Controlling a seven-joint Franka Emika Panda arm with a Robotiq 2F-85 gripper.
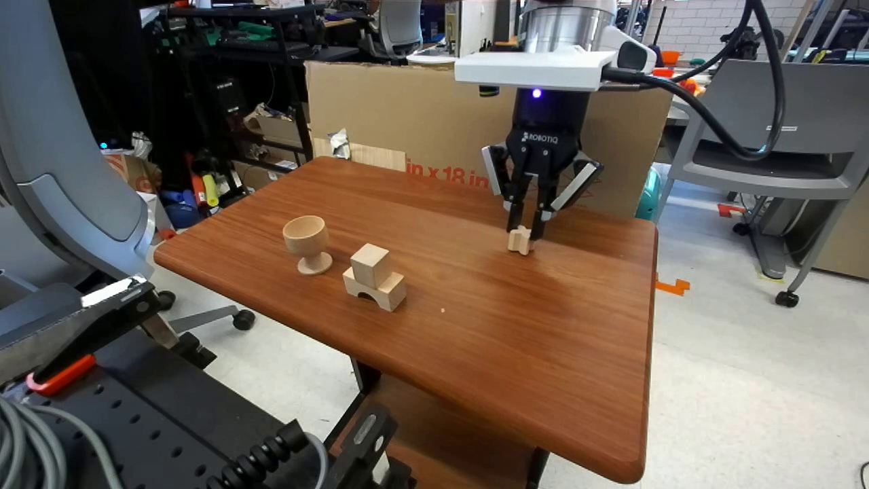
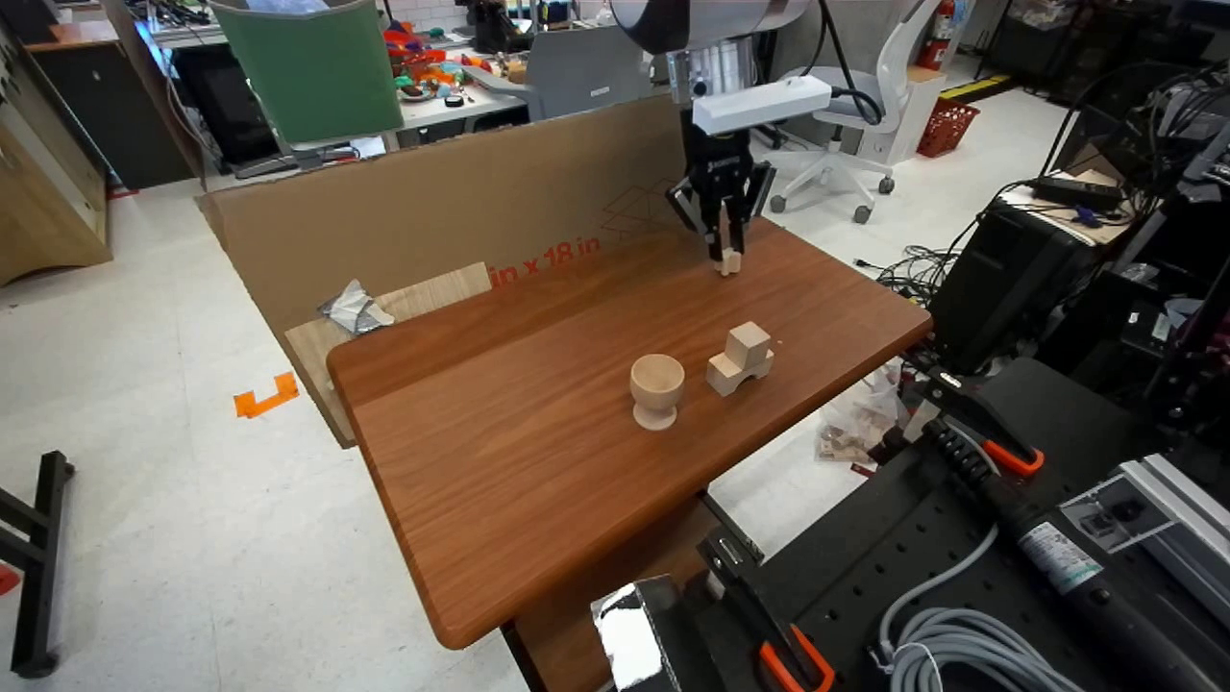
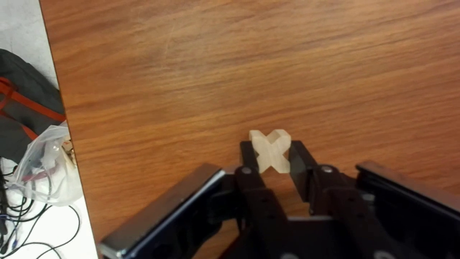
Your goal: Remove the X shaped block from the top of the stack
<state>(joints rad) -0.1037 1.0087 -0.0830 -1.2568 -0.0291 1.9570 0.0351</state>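
**The X shaped block (image 3: 271, 153) is already off the stack (image 1: 375, 277)**

From where I'm standing, the removal itself is looking done: the stack is carrying only a cube (image 1: 368, 259) on an arched block (image 1: 392, 292). The X shaped block is sitting well apart from the stack, across the tabletop (image 1: 502, 339), with the gripper (image 1: 524, 232) hanging low over it. In the wrist view the jaws are closing the piece in, seemingly clamped on two opposite sides, and its cross outline is facing the camera. I'm not able to tell whether its underside is touching the wood.

So I'm judging the set-down to be the step in hand. The next move is probably calling for a settled block, then evenly parting jaws and a straight lift, so that such a small piece isn't dragging or tipping.

Near the stack, but apart from it, a wooden cup (image 1: 306, 239) is standing upright. Across from the stack, beyond the gripper, a sheet of cardboard (image 1: 380, 102) is rising; I'm thinking it's the main obstacle to backing away. A low swing toward the stack would be risking the cube and the wooden cup.
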